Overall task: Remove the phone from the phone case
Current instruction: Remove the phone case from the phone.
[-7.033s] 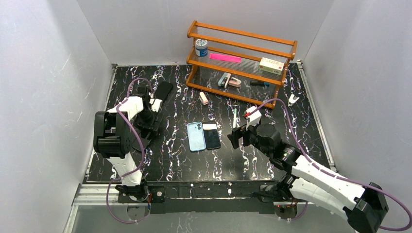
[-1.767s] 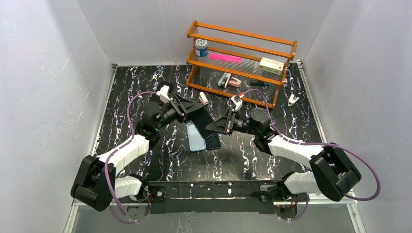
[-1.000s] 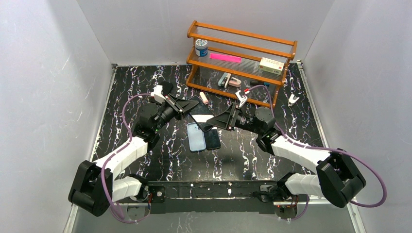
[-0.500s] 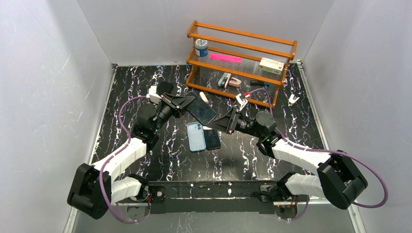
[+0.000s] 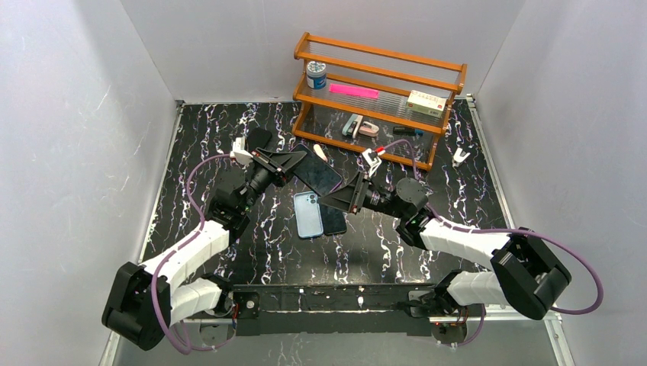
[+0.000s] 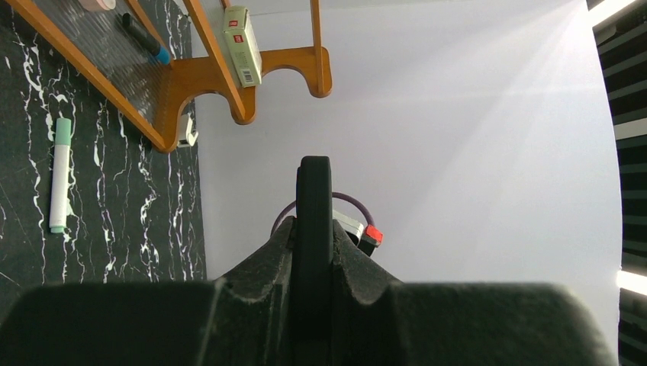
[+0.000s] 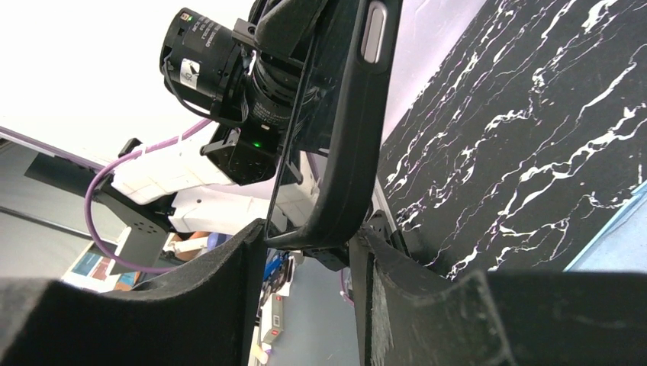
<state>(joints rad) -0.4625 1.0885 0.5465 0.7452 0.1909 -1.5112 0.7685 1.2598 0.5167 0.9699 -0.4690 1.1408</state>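
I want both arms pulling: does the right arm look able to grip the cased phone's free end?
Likely yes: that end of the cased phone sits inside the open right tool, nothing between.

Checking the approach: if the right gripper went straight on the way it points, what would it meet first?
The cased phone that the left gripper holds up; its lower corner sits between the jaws of the right gripper, contact unclear.
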